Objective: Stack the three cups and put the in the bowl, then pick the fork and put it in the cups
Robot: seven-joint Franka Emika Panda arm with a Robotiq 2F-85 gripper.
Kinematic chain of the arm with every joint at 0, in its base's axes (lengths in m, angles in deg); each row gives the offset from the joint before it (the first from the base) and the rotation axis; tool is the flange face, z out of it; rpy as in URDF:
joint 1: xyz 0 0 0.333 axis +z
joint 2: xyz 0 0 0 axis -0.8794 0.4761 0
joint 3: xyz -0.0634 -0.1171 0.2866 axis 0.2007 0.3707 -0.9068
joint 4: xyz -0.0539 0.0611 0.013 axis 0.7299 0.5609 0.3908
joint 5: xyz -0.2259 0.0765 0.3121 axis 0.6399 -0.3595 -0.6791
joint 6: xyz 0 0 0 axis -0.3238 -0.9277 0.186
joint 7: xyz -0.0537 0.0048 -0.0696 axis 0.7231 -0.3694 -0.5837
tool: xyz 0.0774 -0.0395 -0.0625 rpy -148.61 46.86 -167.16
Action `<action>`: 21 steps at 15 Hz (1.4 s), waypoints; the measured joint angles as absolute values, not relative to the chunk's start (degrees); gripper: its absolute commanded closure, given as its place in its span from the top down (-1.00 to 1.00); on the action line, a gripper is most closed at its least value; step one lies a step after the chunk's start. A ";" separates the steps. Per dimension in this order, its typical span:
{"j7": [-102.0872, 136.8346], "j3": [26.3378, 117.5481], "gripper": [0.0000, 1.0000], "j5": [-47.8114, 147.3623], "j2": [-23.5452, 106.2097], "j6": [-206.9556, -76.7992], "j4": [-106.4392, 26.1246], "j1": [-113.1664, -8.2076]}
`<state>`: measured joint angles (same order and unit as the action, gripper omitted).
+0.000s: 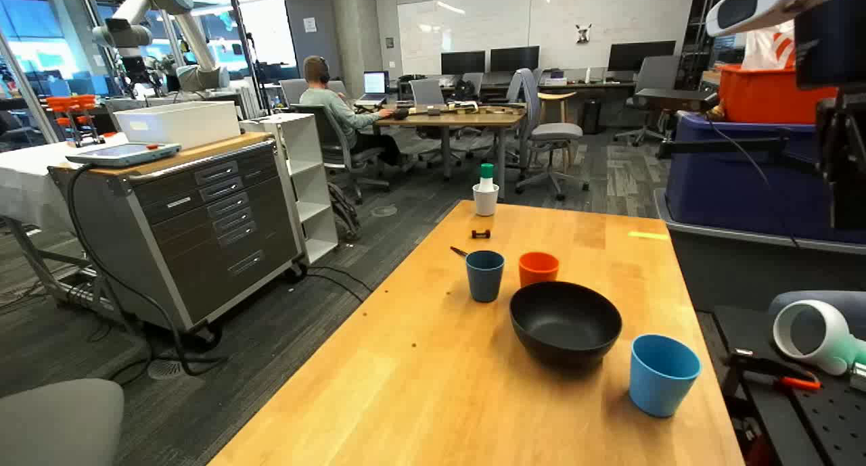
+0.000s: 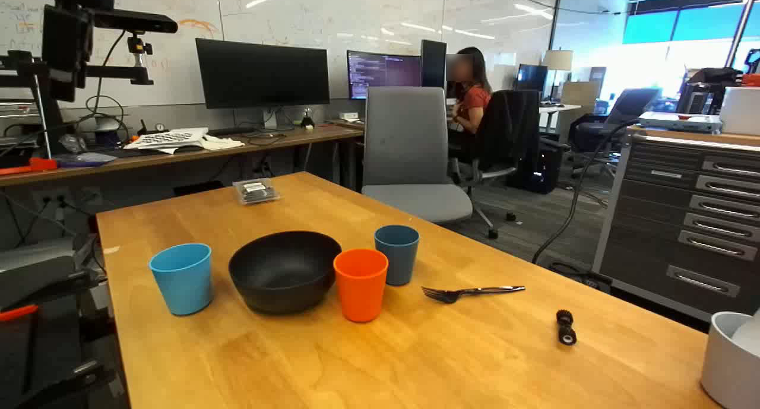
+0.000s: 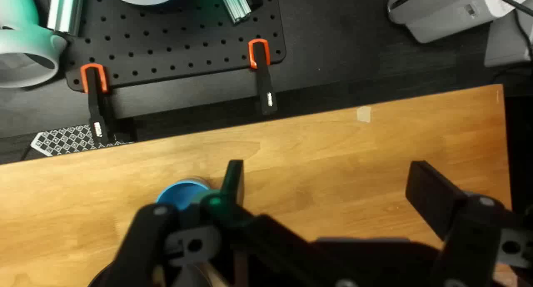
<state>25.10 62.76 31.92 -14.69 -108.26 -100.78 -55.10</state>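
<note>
Hand spread wide above the bench. Lower down, nearest it, blue cup; farther, bowl, orange cup, teal cup, then fork. Clamp labels beyond are illegible.

Glare whitens the windows in both exterior views, and streaks of light cross the whiteboard. The bench is bright, its shadows soft and faint. In the wrist view, the hand looks dark and slightly blurred, green light tinting 1 side.
</note>
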 measured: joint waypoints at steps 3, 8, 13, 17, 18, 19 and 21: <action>25.10 62.76 1.00 31.92 -14.74 -108.28 -100.76 -55.09; 25.10 62.76 1.00 31.92 -14.74 -108.28 -100.76 -55.10; 25.10 62.76 1.00 31.92 -14.74 -108.29 -100.76 -55.10; 25.10 62.76 1.00 31.92 -14.67 -108.57 -101.00 -55.34; 25.18 62.71 1.00 31.95 -14.65 -109.30 -101.19 -55.60; 25.37 62.64 1.00 32.05 -14.62 -110.50 -101.41 -55.96; 26.01 62.41 1.00 32.50 -14.61 -113.87 -102.02 -57.00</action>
